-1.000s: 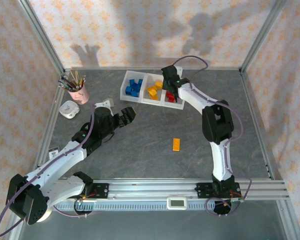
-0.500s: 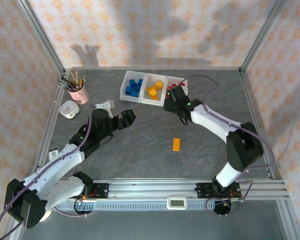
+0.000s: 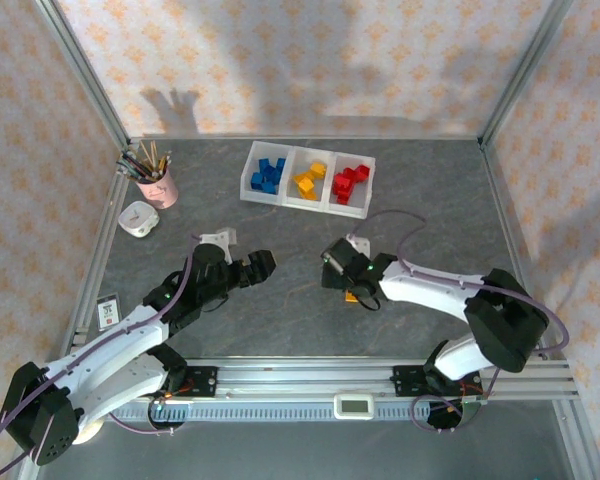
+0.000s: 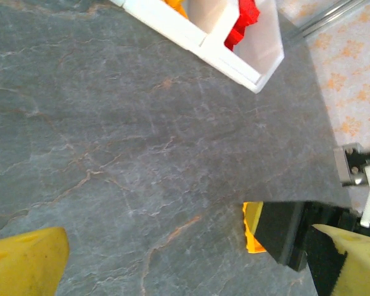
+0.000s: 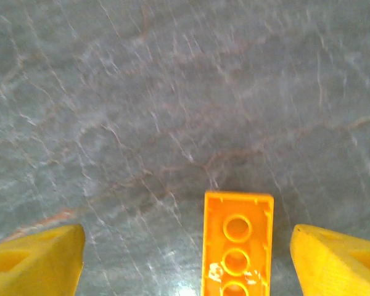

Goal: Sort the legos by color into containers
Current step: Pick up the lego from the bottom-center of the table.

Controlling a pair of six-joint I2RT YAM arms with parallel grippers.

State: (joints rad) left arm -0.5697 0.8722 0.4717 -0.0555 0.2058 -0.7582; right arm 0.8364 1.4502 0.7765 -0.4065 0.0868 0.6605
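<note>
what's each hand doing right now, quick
Left hand: open, holding nothing.
Right hand: open around the orange lego, not gripping it.

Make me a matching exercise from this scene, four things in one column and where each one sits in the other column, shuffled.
Things:
1. blue bricks
2. red bricks
3. loose orange brick
4. pink cup

Places:
A. flat on the table, between the open fingers of the right gripper
B. left bin of the tray
C. near the table's left edge, holding pencils
D. right bin of the tray

Pairs: 1-B, 2-D, 3-A, 4-C
</note>
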